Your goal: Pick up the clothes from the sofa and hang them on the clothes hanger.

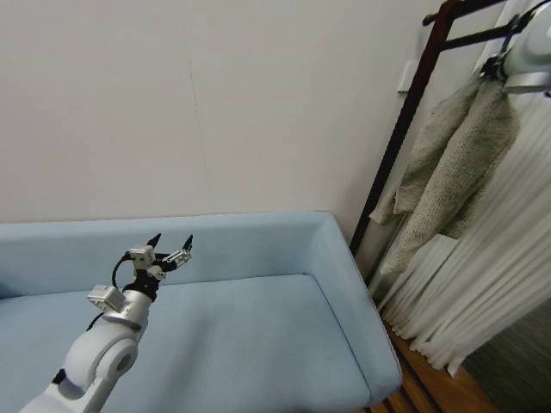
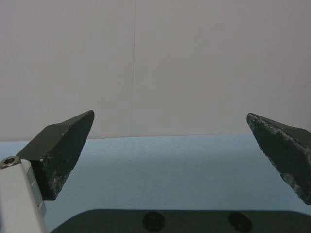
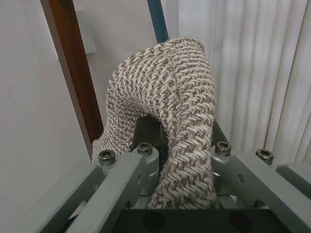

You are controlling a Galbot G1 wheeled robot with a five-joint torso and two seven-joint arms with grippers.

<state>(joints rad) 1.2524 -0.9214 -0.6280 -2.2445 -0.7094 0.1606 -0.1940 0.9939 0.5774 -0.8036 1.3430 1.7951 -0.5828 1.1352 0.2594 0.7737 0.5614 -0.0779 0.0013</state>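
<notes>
Nearest, the left hand [image 1: 172, 242] hovers spread and empty above the pale blue sofa [image 1: 258, 318], while farther off the right hand [image 1: 498, 70] pinches the grey knitted sweater [image 1: 448, 172] just beside the dark clothes rack [image 1: 403, 133] — the fold probably needs to go right over the hanger — hanging evenly on both sides — before release.

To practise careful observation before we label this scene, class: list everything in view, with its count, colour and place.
sofa: one, light blue, against the wall
wall: one, white, behind the sofa
clothes rack: one, dark brown, right of the sofa
knitted garment: one, beige, hanging beside the clothes rack
curtain: one, white, behind the clothes rack
left hand: one, black-tipped, open above the sofa
right hand: one, grey, raised, shut on the knitted garment
</notes>
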